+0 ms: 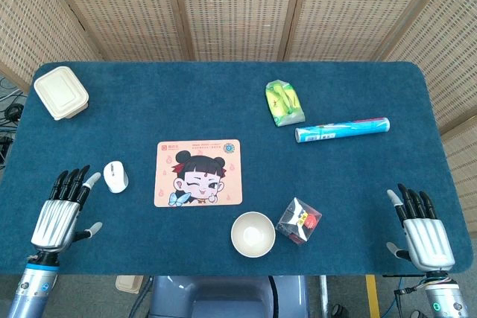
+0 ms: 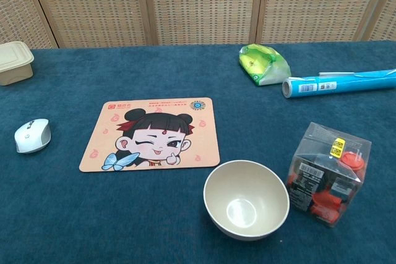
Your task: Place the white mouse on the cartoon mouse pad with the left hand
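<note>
Here's the blue table (image 1: 223,94), and right in the middle of it lies the cartoon mouse pad (image 1: 198,172), flat, its winking girl face up. Everything else gets placed off that pad.

The white mouse (image 1: 115,176) sits on the cloth just to the left of the pad, apart from it, not touching its edge. In the chest view the mouse (image 2: 32,135) shows the same way: beside the pad's (image 2: 150,133) left side with a strip of bare blue between them.

The left hand (image 1: 65,206) is down at the near left corner, further left of the pad than the mouse is. Its fingers are stretched out and slightly spread, thumb out to the side, holding nothing; the fingertips (image 1: 91,180) come close to the mouse but there's a gap.

The right hand (image 1: 421,229) is well off to the pad's right, at the near right edge, fingers extended and apart, empty too. Neither hand shows in the chest view.

Near the pad's front right corner stands a cream bowl (image 1: 253,234), upright, and just right of that a clear packet (image 1: 299,221) with red contents. Beyond the pad, up to its right, a green bag (image 1: 284,103) and a blue tube (image 1: 342,130) lying on its side. Far back to the pad's left, a closed beige lunch box (image 1: 61,92).
</note>
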